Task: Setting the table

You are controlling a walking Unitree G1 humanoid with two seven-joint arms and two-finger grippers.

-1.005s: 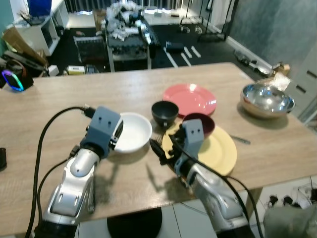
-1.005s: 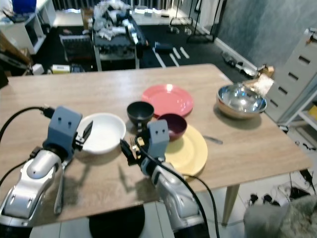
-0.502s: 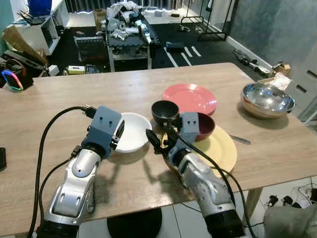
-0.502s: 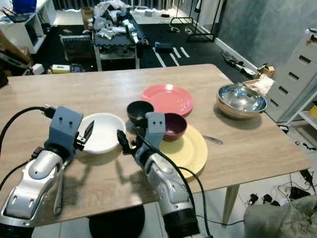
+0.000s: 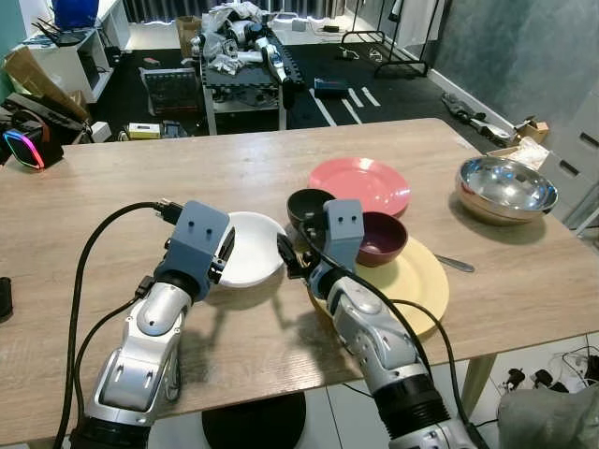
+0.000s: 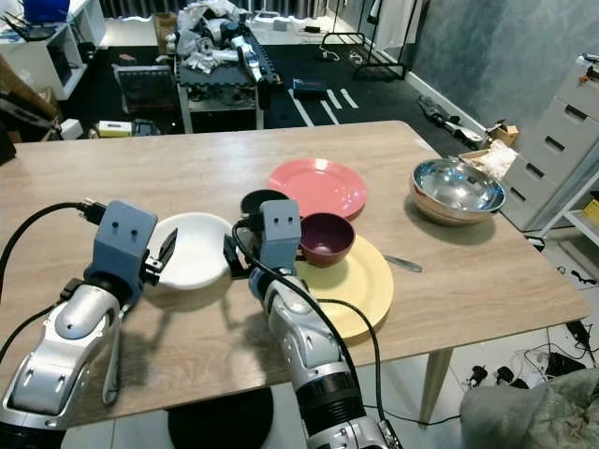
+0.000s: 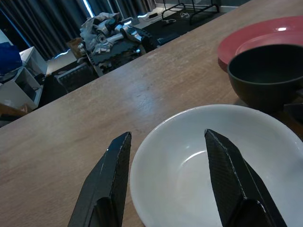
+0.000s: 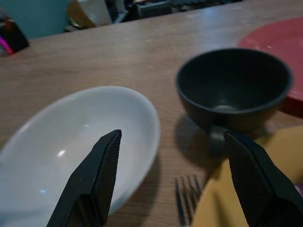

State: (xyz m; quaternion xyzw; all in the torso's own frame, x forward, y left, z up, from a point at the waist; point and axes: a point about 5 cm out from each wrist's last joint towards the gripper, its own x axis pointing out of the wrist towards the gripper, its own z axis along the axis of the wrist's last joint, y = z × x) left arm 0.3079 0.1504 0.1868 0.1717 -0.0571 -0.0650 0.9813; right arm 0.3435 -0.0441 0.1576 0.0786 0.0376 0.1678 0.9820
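Both my pincers are open: my right pincer (image 5: 284, 254) has moved forward to the fork (image 8: 185, 196) between white bowl (image 5: 245, 249) and yellow plate (image 5: 416, 285) on the desk (image 5: 112, 187), left pincer (image 7: 170, 182) hovering.

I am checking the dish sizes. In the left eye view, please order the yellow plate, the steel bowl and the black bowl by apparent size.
1. Yellow plate, though partly covered and nearest the camera.
2. Steel bowl.
3. Black bowl, partly hidden.
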